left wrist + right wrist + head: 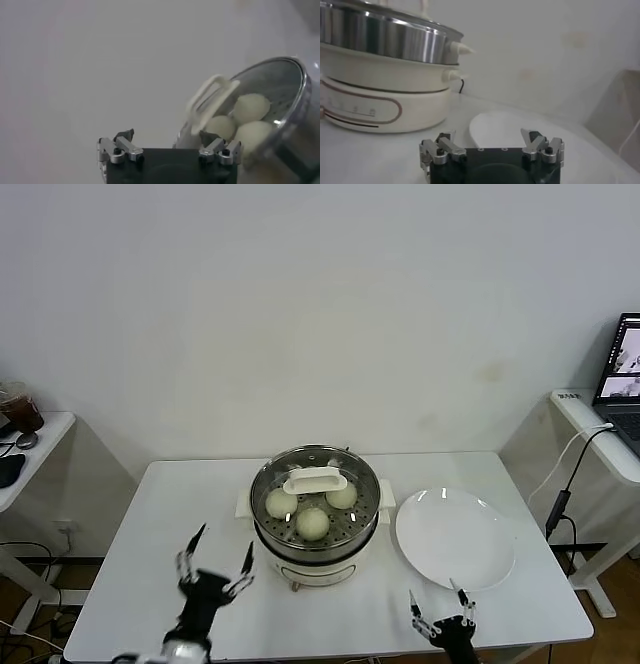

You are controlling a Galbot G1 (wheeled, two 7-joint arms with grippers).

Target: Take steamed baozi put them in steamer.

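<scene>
1. The steamer point(315, 519), a shiny steel pot on a white electric base, stands near the middle of the white counter point(130, 574).
2. A round glass lid point(315, 474) with an oblong white handle point(316, 480) sits on the steamer, covering it.
3. Three steamed baozi point(313, 523) show through the glass, lying on the perforated tray inside: one toward the robot, one to its left point(281, 503) and one to its right point(341, 496). The handle hides the part of the tray behind them, so a fourth bun cannot be made out.
4. The left gripper point(218, 562) hangs above the counter just to the left of the steamer and a little nearer the robot, its fingers point(192, 546) spread wide and grasping nothing.
5. In the left wrist view the lidded pot point(280, 100) and the buns point(252, 107) lie just beyond the spread fingers, apart from them.
6. The right gripper point(441, 609) waits low at the near edge of the counter, its fingers released and empty.
7. A flat white plate point(455, 536) lies bare just to the right of the steamer, beyond the right gripper.
</scene>
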